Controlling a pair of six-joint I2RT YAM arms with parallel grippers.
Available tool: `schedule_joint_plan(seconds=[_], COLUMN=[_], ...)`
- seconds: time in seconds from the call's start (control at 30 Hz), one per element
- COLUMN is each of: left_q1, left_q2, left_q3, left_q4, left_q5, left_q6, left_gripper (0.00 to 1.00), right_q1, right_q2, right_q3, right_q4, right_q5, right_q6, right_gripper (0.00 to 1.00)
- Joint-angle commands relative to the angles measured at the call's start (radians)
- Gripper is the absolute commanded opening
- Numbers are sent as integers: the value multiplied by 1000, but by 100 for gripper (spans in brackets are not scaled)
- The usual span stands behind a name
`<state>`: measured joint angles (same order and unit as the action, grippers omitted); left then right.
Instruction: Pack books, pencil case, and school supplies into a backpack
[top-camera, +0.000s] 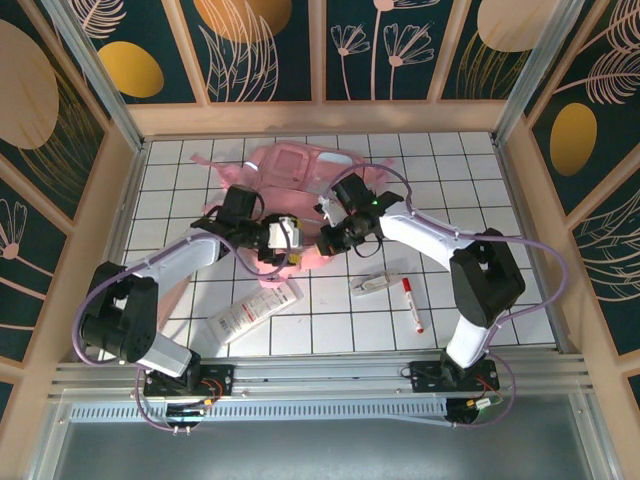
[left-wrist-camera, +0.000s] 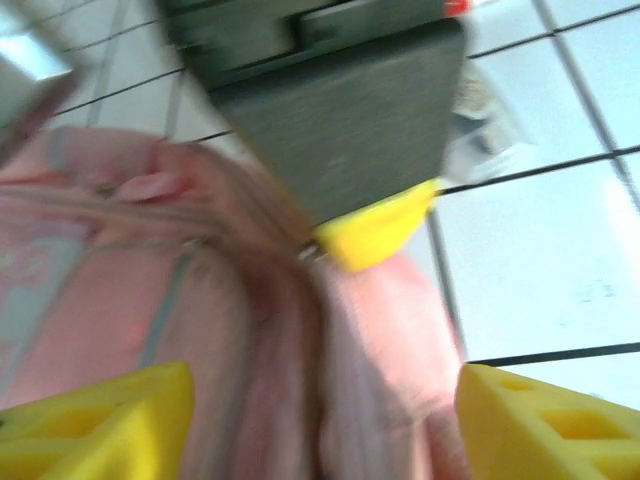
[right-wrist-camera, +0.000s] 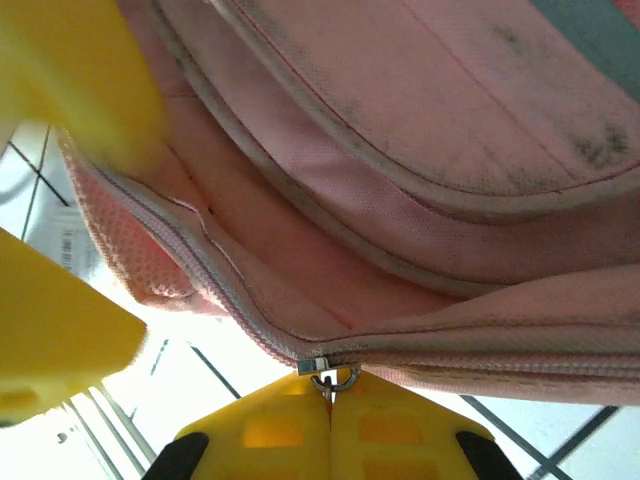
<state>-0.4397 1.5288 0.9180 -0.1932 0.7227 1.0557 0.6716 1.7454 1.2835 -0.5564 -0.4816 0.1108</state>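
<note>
The pink backpack (top-camera: 300, 170) lies at the back middle of the table, its near edge lifted between the two arms. My right gripper (top-camera: 326, 240) (right-wrist-camera: 330, 410) is shut on the metal zip pull (right-wrist-camera: 328, 378) of the backpack's zip. My left gripper (top-camera: 288, 242) (left-wrist-camera: 325, 430) is open, its yellow fingers (left-wrist-camera: 100, 420) wide apart astride a fold of the pink fabric (left-wrist-camera: 260, 330) without pinching it. A white marker with a red cap (top-camera: 412, 305) lies to the right. The books are out of view. No pencil case can be made out for sure.
A long white flat item with red print (top-camera: 255, 310) lies near the left arm. A small pale see-through item (top-camera: 378, 282) sits beside the marker. Wooden walls (top-camera: 120, 200) close in the tiled table on three sides.
</note>
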Motion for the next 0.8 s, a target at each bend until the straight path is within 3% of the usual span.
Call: schedule_joint_plan(seconds=[0.0,0.1,0.17,0.2,0.23,0.27,0.43,0.77], left_q1=[-5,-5,-5,-5,-5,-5,-5,-5], left_q2=[78,104,98,92,85,76,-4,-103], left_q3=[38,39,26,21,17,15,-22,-112], left_q4=[-100,-99,-78,-69,-65,-62,-39,14], left_q5=[4,-7,-15,-26,-44,-61,-107,-79], left_q6=[9,7,6,8,11,20,47,109], left_gripper=[61,55,43,31,11,0,0,0], right_q1=[6,6,6,4,4,-1,-77,-271], right_q2=[4,-11,-10,-6,-2,3,36,97], right_q3=[46,22,12,8,5,2,-36,-15], right_q4=[38,46,44,37,27,18,-60,-9], right_q5=[-77,-78,-62,-47,-17,19,288,464], right_q6=[7,15,24,23,26,32,66,72], right_gripper=[0,0,0,0,0,0,0,0])
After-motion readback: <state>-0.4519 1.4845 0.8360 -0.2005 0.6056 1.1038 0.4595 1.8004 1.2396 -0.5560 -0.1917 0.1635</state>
